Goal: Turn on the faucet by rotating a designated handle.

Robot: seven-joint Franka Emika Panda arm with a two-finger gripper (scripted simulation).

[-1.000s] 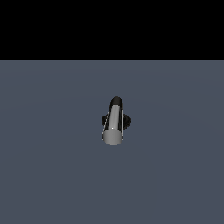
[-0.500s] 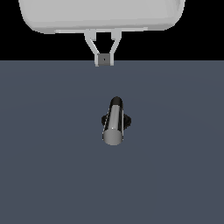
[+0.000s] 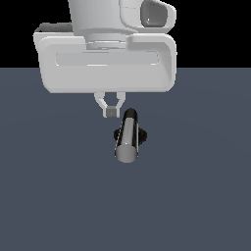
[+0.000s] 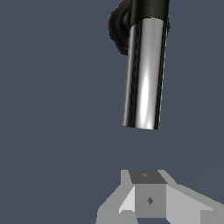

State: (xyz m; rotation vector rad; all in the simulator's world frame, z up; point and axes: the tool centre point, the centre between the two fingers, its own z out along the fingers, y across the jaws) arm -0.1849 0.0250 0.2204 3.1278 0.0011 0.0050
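Observation:
The faucet has a black round base (image 3: 140, 135) on the grey floor, also seen in the wrist view (image 4: 119, 27). The handle (image 3: 127, 137), a shiny grey cylindrical bar with a dark root, juts from the base with its flat round end toward the exterior camera. In the wrist view the handle (image 4: 145, 74) is bright and clear of my fingers. My gripper (image 3: 112, 112) hangs just off the exterior view's left of the handle's dark root, not touching it. Its fingertips (image 4: 148, 199) are pressed together and hold nothing.
The white hand body (image 3: 105, 61) of my arm fills the upper part of the exterior view above the faucet. The grey floor (image 3: 196, 196) spreads flat around the faucet.
My arm came into view from the top and came down toward the faucet, with the gripper shut throughout. The faucet and handle have not moved.

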